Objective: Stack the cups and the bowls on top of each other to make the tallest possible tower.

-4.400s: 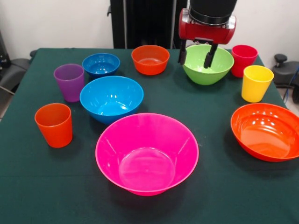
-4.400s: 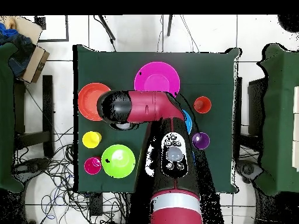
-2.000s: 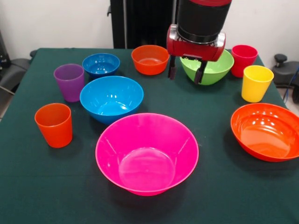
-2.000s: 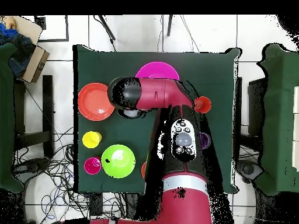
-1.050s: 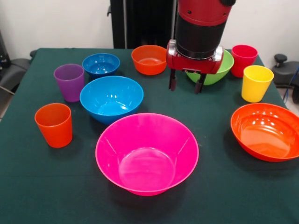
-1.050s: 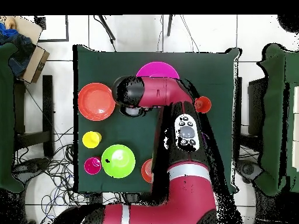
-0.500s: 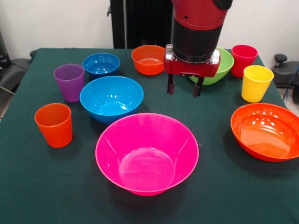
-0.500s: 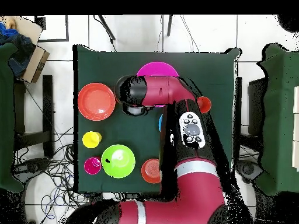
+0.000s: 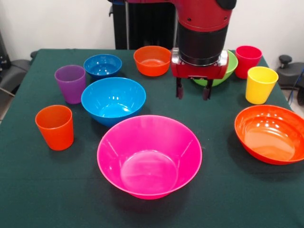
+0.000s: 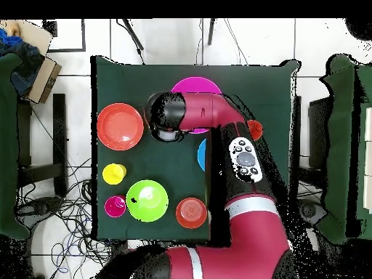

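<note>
Your claw point(image 9: 193, 94) has come off the green bowl point(image 9: 231, 67) and drifted out over bare surface point(image 9: 213, 107); 4.4 s ago it hung right at that bowl's rim, now the bowl sits behind it, half hidden by the wrist. In the last 0.5 s it nudged slightly toward the yellow cup point(image 9: 260, 84) side. Fingers spread apart, pointing down, nothing between them. Empty carry, so nothing has been picked.

No stacking done yet, by the look of it: all 10 pieces sit separate on the surface.

Relative to the claw, front view:
- pink bowl point(image 9: 149, 156): just in front, nearest big piece.
- large blue bowl point(image 9: 113, 99): off to one side, near.
- small orange bowl point(image 9: 152, 60) and small blue bowl point(image 9: 102, 65): behind, same side.
- purple cup point(image 9: 71, 83) and orange cup point(image 9: 55, 127): well apart, far on that side.
- red cup point(image 9: 248, 61) and yellow cup: other side.
- wide orange bowl point(image 9: 270, 133): other side, forward.

My read: you abandoned the green bowl and are repositioning, likely toward the pink bowl as a base. Target not certain.
</note>
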